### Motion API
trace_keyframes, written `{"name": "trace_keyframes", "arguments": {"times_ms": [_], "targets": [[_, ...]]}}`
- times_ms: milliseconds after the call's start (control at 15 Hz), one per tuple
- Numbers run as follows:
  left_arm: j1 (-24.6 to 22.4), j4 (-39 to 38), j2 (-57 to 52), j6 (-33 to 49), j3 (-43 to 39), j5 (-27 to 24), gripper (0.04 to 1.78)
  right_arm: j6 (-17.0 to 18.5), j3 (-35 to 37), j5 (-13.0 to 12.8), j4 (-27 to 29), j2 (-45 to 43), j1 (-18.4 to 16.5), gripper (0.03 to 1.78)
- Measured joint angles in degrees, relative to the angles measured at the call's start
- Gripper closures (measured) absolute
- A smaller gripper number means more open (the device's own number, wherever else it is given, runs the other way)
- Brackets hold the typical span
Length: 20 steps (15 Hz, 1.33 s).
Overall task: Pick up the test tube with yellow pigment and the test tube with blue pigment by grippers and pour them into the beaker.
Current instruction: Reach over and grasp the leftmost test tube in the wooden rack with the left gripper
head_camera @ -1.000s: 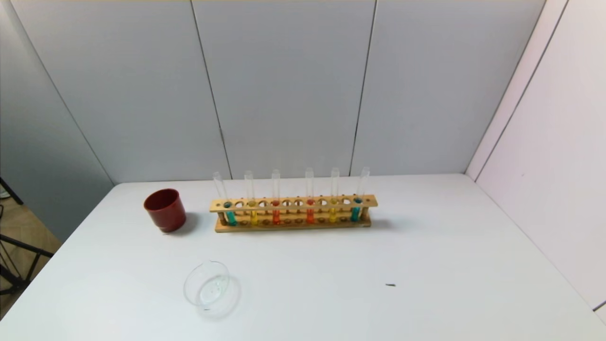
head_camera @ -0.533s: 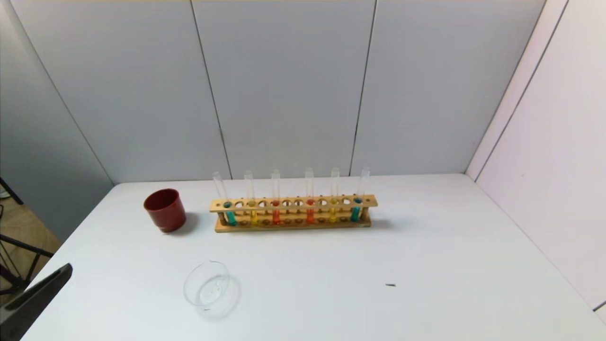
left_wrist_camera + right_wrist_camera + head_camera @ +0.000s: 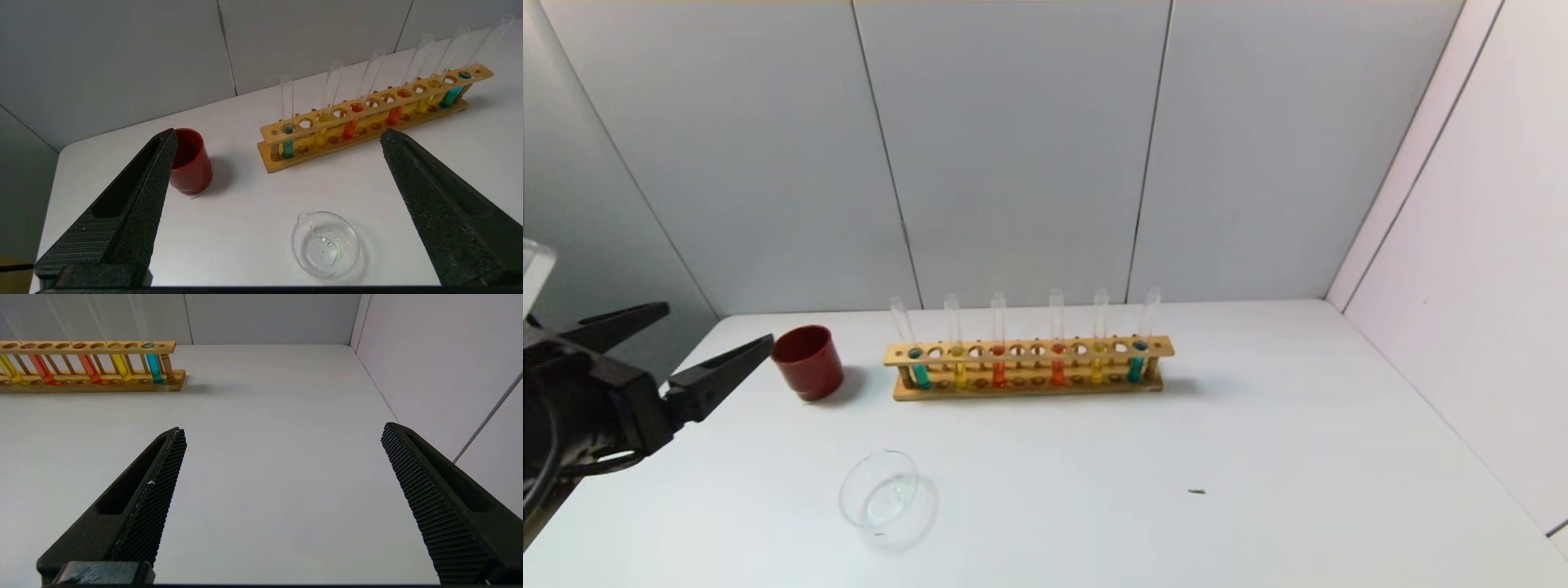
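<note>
Currently: you are at the start of the task; nothing is gripped and every tube sits in the rack.
Left gripper: your left gripper [image 3: 715, 331] hovers over the table's left edge, at about 9 o'clock in the head view, with its fingers spread wide and nothing between them.
Right gripper: your right gripper [image 3: 282, 433] does not show in the head view; its wrist camera shows fingers wide apart over bare white table [image 3: 1258, 441], holding nothing.
Rack: the wooden test tube rack [image 3: 1029, 349] lies crosswise at the table's middle, toward 12 o'clock, holding six upright glass tubes.
Blue tube: a test tube with blue pigment [image 3: 919, 371] stands at the rack's left end; a second teal one [image 3: 1136, 366] stands at the right end.
Yellow tube: a test tube with yellow pigment [image 3: 961, 371] stands just beside the left blue one; another yellow [image 3: 1097, 369] sits next to the right teal tube.
Orange-red tubes: two [image 3: 999, 371] [image 3: 1058, 371] fill the middle slots; leave them.
Beaker: the clear glass beaker [image 3: 882, 494] rests near you at about 7 o'clock, well apart from the rack.
Red cup: a dark-red cup [image 3: 808, 362] sits just left of the rack, between your left gripper and the tubes.
Key relation: from your left fingers the nearest blue and yellow tubes lie toward 3 o'clock, past the cup. Their long axes stand near vertical, so I judge a sideways approach above the rack's top bar suits best. Your left arm looks nearer the left pair; the right arm seems nearer the right pair.
</note>
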<state>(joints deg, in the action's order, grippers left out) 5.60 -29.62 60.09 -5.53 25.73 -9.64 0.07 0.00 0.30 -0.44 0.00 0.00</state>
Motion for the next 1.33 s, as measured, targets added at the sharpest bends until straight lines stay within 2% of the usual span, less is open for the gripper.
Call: {"name": "trace_keyframes", "arguments": {"times_ms": [267, 533, 667, 933, 1333], "targets": [[3.0, -9.7, 12.4, 0.4, 0.7, 0.0, 0.07, 0.0, 0.0, 0.0, 0.0, 0.0, 0.0, 0.07], [4.7, -25.2, 25.3, 1.3, 2.0, 1.0, 0.07, 0.0, 0.0, 0.0, 0.0, 0.0, 0.0, 0.07], [5.2, -30.2, 30.8, 1.8, 3.0, 2.1, 0.07, 0.0, 0.0, 0.0, 0.0, 0.0, 0.0, 0.07], [5.3, -35.6, 39.7, 1.9, 5.0, 2.5, 0.07, 0.0, 0.0, 0.0, 0.0, 0.0, 0.0, 0.07], [5.0, -37.2, 48.1, 1.9, 8.7, 2.3, 0.07, 0.0, 0.0, 0.0, 0.0, 0.0, 0.0, 0.07]]}}
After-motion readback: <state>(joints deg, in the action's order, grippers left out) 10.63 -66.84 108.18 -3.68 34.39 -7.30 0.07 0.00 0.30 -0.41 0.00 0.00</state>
